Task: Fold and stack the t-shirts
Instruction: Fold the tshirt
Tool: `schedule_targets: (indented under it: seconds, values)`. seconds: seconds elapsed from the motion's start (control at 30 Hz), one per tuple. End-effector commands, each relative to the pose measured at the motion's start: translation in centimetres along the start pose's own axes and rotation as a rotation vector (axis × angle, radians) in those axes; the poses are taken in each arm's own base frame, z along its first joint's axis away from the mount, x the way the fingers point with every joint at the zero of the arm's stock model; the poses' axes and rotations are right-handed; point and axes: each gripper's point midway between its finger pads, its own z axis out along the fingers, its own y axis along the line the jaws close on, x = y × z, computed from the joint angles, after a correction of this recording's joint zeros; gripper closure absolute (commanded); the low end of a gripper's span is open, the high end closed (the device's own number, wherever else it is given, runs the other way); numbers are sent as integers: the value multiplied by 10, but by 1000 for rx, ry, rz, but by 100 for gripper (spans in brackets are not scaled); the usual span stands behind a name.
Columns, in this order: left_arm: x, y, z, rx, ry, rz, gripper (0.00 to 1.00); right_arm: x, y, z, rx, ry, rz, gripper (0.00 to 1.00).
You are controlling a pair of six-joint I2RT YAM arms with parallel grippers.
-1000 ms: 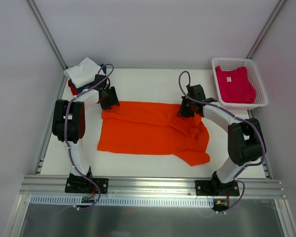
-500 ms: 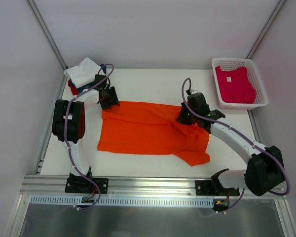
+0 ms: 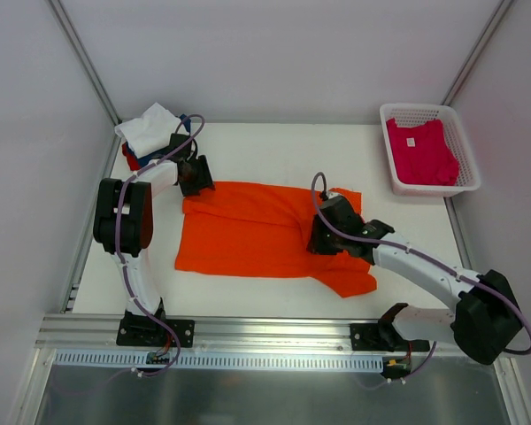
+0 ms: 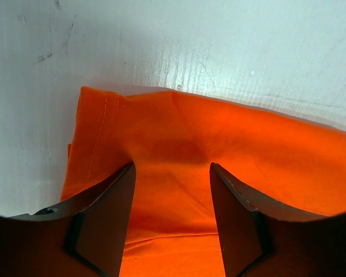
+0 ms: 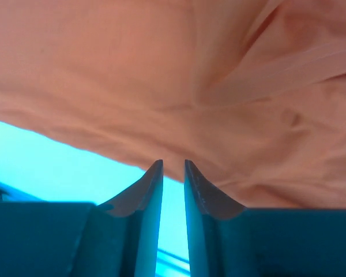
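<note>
The bright orange t-shirt [image 3: 248,235] lies spread on the white table [image 3: 274,146]. My left gripper [image 3: 195,177] is open at the shirt's far left corner; in the left wrist view its jaws [image 4: 172,173] stand wide apart with orange cloth [image 4: 219,144] flat beneath them. My right gripper [image 3: 317,241] is slightly open, low over the shirt's middle right; the right wrist view shows its fingertips [image 5: 173,164] just apart at the cloth edge [image 5: 190,75]. A magenta-pink t-shirt [image 3: 420,150] lies in the basket. Folded white, navy and red shirts [image 3: 150,133] are stacked at the far left.
The white mesh basket [image 3: 416,109] stands at the table's far right corner. The stack sits at the far left corner beside the left arm. Grey walls close the sides and back, and an aluminium rail runs along the near edge.
My right gripper has moved left and toward the near edge, dragging the shirt's far right part with it over the body. The left gripper has stayed put.
</note>
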Motion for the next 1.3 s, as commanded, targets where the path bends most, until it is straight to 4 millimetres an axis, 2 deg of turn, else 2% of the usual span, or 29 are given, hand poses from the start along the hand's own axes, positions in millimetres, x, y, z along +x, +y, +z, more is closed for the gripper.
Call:
schedule_targets:
  seconds: [0.0,0.07,0.13,0.23,0.3,0.43,0.5,0.57,0.6,0.63,0.7,0.9,0.97,1.17,1.27]
  values:
    - [-2,-7,-5,27,-7,23,45,4,2,-20,34,-42,-5,76]
    - [-3,-8,-6,28,-10,24,45,1,4,-30,44,-72,-31,77]
    - [-3,-8,-6,28,-10,24,45,-14,0,-46,72,-139,-36,77]
    - [-3,-9,-5,35,-7,22,45,-37,-11,-57,144,-214,-77,74]
    - [-3,-9,-6,36,-8,22,45,-47,-17,-57,179,-225,-109,73]
    - [-3,-9,-8,36,-9,24,45,-66,-33,-45,247,-208,-110,73]
    - [-3,-9,-9,36,-13,26,45,-71,-36,-33,249,-188,-121,73]
    - [-3,-10,-9,38,-14,28,45,-73,-49,-19,272,-161,-95,74]
    - [-3,-10,-9,38,-12,28,45,-76,-50,-12,252,-158,-89,74]
    - [-4,-10,-9,40,-13,27,45,-75,-60,-4,263,-131,-67,76]
    - [-3,-10,-9,40,-11,29,45,-81,-69,3,266,-134,-41,77]
    - [-2,-11,-9,44,-9,29,45,-90,-81,25,257,-118,-20,83]
    - [-2,-11,-9,44,-9,31,45,-93,-85,31,253,-113,-12,89]
    - [-1,-9,-7,37,-4,34,45,-95,-91,50,246,-93,0,99]
    - [-1,-8,-6,36,-5,36,45,-94,-93,59,241,-73,4,100]
